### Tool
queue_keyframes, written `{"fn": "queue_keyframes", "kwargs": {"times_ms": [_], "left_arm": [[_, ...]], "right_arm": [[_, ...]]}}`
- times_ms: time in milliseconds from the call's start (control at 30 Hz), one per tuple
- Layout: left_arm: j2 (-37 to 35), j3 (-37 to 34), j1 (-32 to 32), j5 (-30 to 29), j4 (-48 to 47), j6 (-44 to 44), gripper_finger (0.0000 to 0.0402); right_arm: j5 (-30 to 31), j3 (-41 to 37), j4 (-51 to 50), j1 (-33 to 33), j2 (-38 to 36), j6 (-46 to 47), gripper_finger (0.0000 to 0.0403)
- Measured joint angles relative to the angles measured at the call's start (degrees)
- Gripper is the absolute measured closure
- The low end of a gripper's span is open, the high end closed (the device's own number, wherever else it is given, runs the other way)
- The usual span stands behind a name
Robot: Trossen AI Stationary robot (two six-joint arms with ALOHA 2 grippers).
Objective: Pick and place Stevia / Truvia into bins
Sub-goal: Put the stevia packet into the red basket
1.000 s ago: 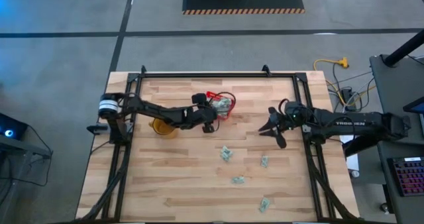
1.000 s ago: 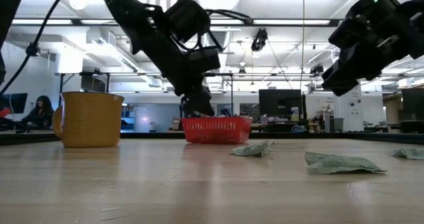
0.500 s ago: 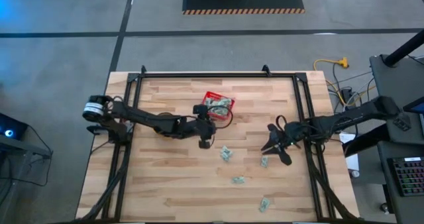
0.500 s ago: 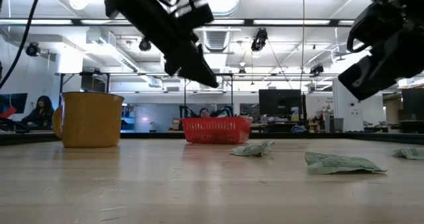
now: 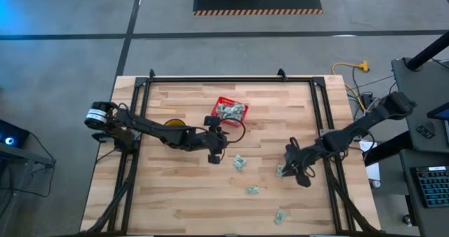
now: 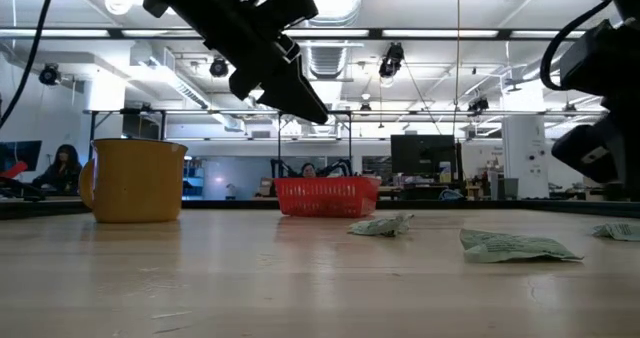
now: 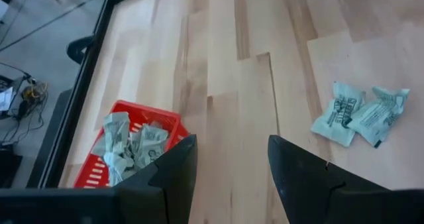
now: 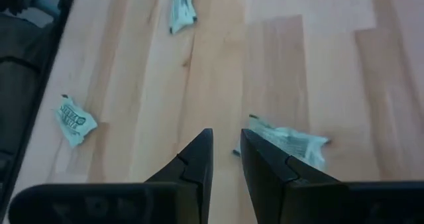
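The red basket (image 5: 230, 111) stands on the far middle of the table and holds several crumpled green-white sachets (image 7: 129, 144). More sachets lie loose on the wood (image 5: 240, 162), (image 5: 280, 170), (image 5: 251, 191), (image 5: 280, 216). My left gripper (image 5: 215, 154) (image 7: 232, 177) hangs open above the table, on the near side of the basket, with a pair of sachets (image 7: 361, 113) ahead of it. My right gripper (image 5: 291, 168) (image 8: 226, 161) hovers with a narrow gap between its fingers. One sachet (image 8: 288, 141) lies just beside one of its fingers.
A yellow mug (image 6: 133, 181) stands left of the basket and is largely under the left arm in the high view. A black frame (image 5: 319, 118) borders the table. Bare wood lies across the near left part of the table. People sit in the room beyond.
My left gripper has risen from the basket and moved toward the near edge. My right gripper has moved toward the near edge and downward, ending over the sachet near the right side. The sachets and basket have stayed in place.
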Motion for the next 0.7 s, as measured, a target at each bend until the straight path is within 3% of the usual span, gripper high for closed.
{"fn": "queue_keyframes", "kwargs": {"times_ms": [367, 700], "left_arm": [[0.02, -0.03, 0.03, -0.03, -0.37, -0.04, 0.0233], [0.07, -0.03, 0.03, -0.07, -0.38, -0.06, 0.0233]], "right_arm": [[0.48, 0.91, 3.35, 0.63, 11.10, -0.08, 0.0333], [3.22, 3.37, 3.08, 0.63, 12.21, -6.03, 0.0328]]}}
